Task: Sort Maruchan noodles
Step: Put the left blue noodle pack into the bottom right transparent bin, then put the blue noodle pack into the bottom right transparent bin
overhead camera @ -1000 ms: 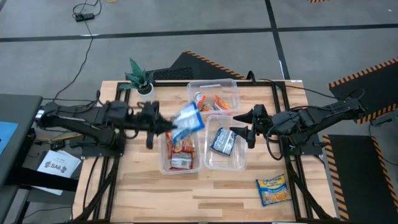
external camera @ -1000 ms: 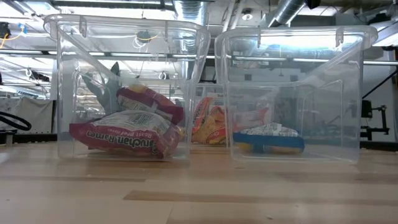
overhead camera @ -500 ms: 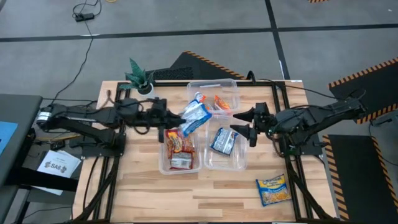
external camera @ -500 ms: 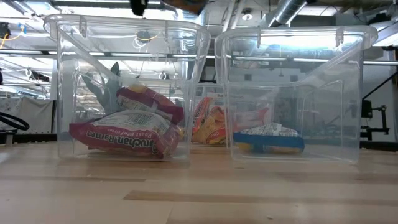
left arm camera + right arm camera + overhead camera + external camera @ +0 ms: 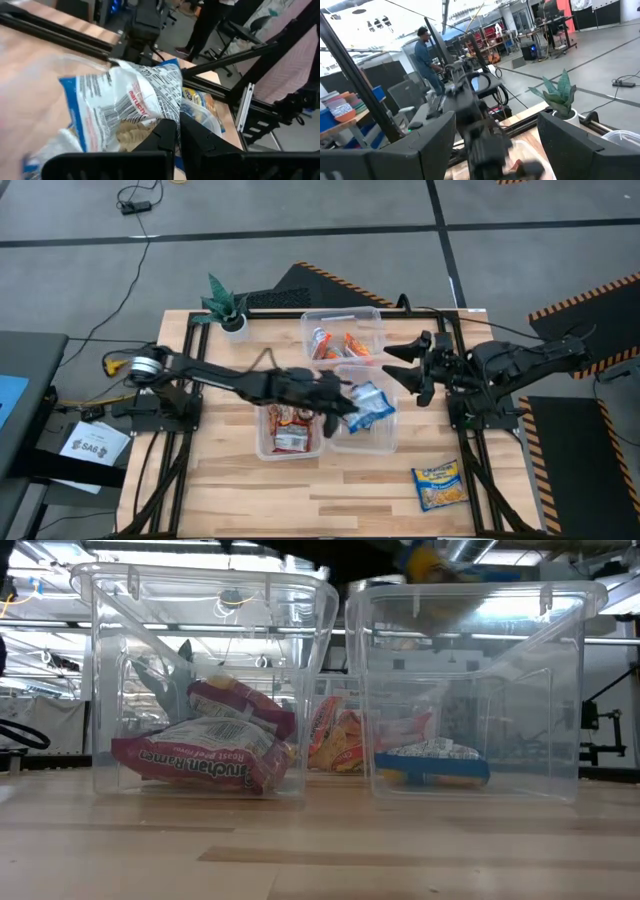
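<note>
Over the right bin (image 5: 388, 442), our left gripper (image 5: 342, 406) pinches a blue-and-white packet (image 5: 368, 405); our right gripper (image 5: 412, 366) waits, fingers spread, empty.

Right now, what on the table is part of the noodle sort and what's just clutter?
Job: blue packet in left hand over right bin; red packets in left bin; orange packets in back bin; yellow packet loose on table; right hand waiting.
Clutter: potted plant.
</note>
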### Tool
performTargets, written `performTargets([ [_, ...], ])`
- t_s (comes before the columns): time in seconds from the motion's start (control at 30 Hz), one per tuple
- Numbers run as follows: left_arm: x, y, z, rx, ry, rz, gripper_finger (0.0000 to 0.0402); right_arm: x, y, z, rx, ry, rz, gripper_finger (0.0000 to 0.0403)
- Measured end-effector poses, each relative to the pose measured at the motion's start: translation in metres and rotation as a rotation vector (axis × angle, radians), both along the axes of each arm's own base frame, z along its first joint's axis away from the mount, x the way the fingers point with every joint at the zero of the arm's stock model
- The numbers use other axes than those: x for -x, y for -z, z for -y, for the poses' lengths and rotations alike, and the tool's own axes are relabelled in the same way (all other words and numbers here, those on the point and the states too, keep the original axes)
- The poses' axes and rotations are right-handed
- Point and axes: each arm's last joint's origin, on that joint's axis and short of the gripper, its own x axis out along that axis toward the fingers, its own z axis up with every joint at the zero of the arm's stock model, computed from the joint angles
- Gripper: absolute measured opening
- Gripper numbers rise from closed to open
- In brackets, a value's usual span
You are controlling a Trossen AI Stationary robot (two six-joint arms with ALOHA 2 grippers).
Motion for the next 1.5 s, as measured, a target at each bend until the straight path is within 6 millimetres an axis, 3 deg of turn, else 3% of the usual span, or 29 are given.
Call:
performTargets([
  [0.17,-0.029,0.008,0.000,0.050,-0.020,-0.028,0.0013,0.000,0.000,0.000,0.000,0.000,0.000,0.0302],
  [0.27,-0.031,0.010,-0.003,0.041,-0.032,-0.068,0.0044,0.000,0.000,0.000,0.000,0.000,0.000,0.0302],
  [0.43,-0.026,0.005,-0.007,0.020,-0.047,-0.100,0.0130,0.000,0.000,0.000,0.001,0.000,0.000,0.0302],
  [0.6,-0.012,-0.017,-0.012,0.028,-0.025,-0.098,0.0222,0.000,0.000,0.000,0.003,-0.001,-0.004,0.0302],
  [0.73,0.008,-0.045,-0.013,0.047,0.010,-0.080,0.0268,0.000,0.000,0.000,0.004,-0.001,-0.005,0.0302],
  [0.87,0.037,-0.083,-0.012,0.042,0.015,0.000,0.0280,0.000,0.000,0.000,0.004,-0.002,-0.006,0.0302],
  [1.03,0.094,-0.144,0.003,-0.062,-0.001,0.207,0.0281,0.000,0.001,0.000,0.003,-0.003,-0.006,0.0302],
  [1.13,0.131,-0.164,0.012,-0.146,-0.051,0.298,0.0281,0.000,0.001,0.000,0.001,-0.003,-0.006,0.0302],
  [1.23,0.161,-0.159,0.014,-0.170,-0.109,0.321,0.0281,0.000,0.001,0.000,0.001,-0.003,-0.006,0.0302],
  [1.5,0.206,-0.095,0.005,-0.010,-0.130,0.444,0.0281,0.000,0.001,0.000,-0.017,-0.005,-0.002,0.0302],
])
